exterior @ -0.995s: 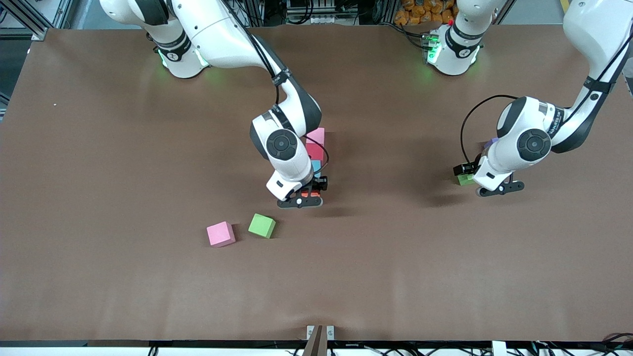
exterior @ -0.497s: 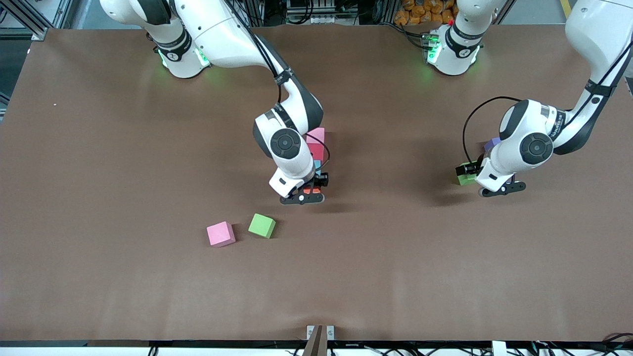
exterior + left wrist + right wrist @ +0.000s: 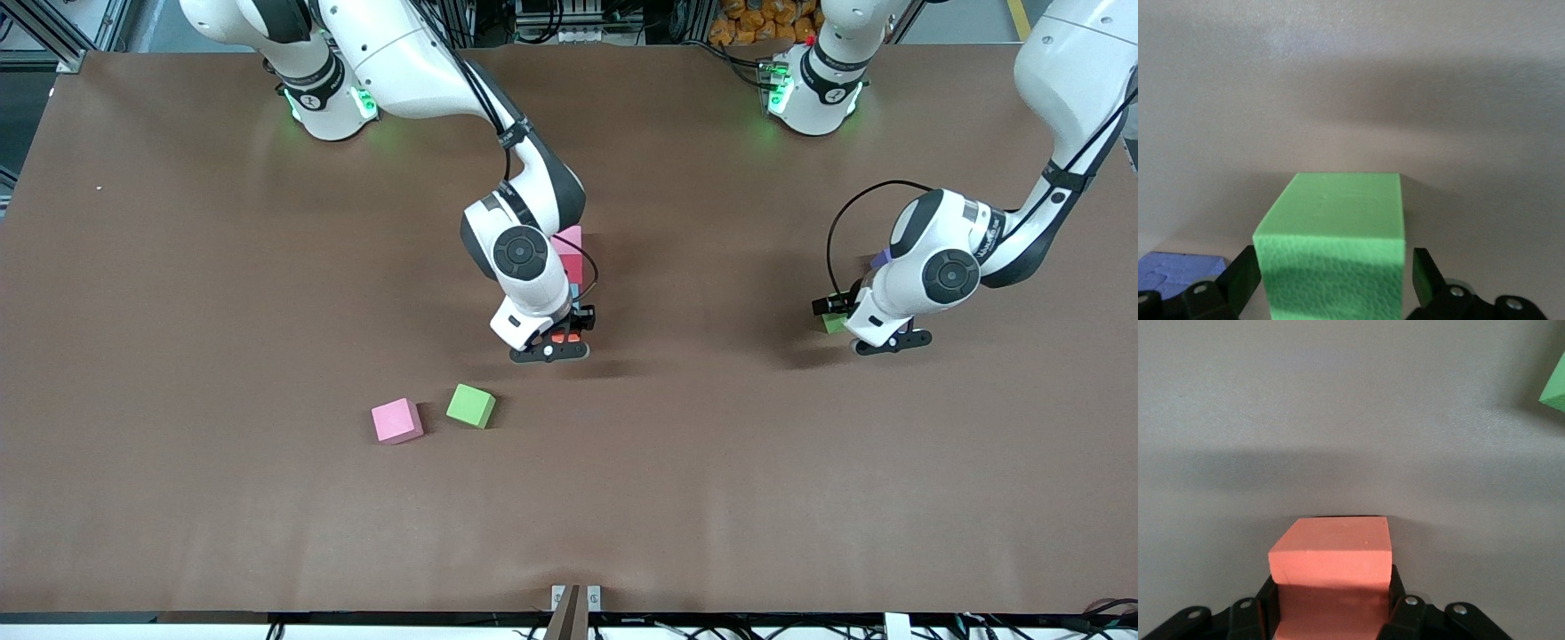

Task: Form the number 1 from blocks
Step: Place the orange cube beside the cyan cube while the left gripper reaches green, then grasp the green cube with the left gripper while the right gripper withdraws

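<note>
Near the middle of the desk [image 3: 222, 293] we note the right gripper [image 3: 553, 345], its fingers narrow and pressed against the sides of an orange block [image 3: 1331, 570]. That block sits low at the near end of a short row: a pink block [image 3: 569, 238] farthest from the front camera, then a red block [image 3: 573, 267], then a sliver of light blue block [image 3: 575, 292], mostly hidden by the wrist.

Toward the left arm's end, the left gripper [image 3: 876, 342] stands wide around a green block [image 3: 1335, 247]; we see a slim gap at each finger. A purple block [image 3: 1178, 273] lies just beside it.

Nearer the camera, a loose pink cube [image 3: 396, 420] and a loose green cube [image 3: 470, 405] rest close together, apart from the row.
</note>
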`<move>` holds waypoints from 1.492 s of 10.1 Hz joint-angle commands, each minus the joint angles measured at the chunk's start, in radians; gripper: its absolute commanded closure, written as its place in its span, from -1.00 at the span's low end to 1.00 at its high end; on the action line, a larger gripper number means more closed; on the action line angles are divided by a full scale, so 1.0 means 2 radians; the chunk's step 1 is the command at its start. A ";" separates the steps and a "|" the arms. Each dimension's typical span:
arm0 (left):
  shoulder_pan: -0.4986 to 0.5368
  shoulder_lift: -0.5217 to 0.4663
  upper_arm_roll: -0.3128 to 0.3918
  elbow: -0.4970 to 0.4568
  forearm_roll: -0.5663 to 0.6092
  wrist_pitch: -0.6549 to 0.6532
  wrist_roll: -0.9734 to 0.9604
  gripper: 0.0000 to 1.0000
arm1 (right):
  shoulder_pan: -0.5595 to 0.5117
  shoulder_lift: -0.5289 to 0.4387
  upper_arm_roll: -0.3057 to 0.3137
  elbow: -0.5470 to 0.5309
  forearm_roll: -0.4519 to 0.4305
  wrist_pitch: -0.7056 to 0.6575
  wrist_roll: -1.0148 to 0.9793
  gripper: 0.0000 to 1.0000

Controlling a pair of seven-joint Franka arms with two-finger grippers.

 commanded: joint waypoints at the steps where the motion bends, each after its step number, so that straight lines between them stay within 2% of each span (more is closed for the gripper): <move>1: 0.004 0.017 0.006 0.004 0.035 0.007 -0.010 0.62 | 0.004 0.000 -0.003 -0.003 0.010 0.000 0.000 -1.00; 2: 0.004 0.016 0.006 0.004 0.035 0.005 -0.007 1.00 | 0.004 0.000 -0.003 -0.003 0.010 0.000 0.000 -1.00; 5: 0.001 0.007 0.003 0.009 0.035 0.001 -0.014 1.00 | 0.000 -0.008 -0.003 -0.007 0.010 -0.001 0.001 -1.00; 6: 0.000 -0.002 -0.001 0.010 0.032 -0.004 -0.014 1.00 | -0.006 -0.025 -0.004 -0.020 0.010 0.000 0.003 -1.00; 9: 0.000 -0.006 -0.070 0.040 0.018 -0.060 -0.051 1.00 | -0.081 -0.113 -0.003 -0.068 0.010 -0.002 0.002 -1.00; 10: 0.000 -0.006 -0.092 0.031 0.018 -0.068 -0.065 1.00 | -0.110 -0.131 -0.002 -0.075 0.010 -0.016 -0.001 -1.00; 12: -0.009 -0.001 -0.150 0.014 0.018 -0.070 -0.127 1.00 | -0.184 -0.158 0.020 -0.074 0.006 -0.038 -0.021 -1.00; 13: -0.038 0.002 -0.163 0.010 0.008 -0.071 -0.170 1.00 | -0.222 -0.173 0.029 -0.074 0.005 -0.046 -0.069 -1.00; 15: -0.147 0.012 -0.166 0.010 -0.011 -0.070 -0.271 1.00 | -0.292 -0.195 0.038 -0.073 -0.015 -0.072 -0.138 -1.00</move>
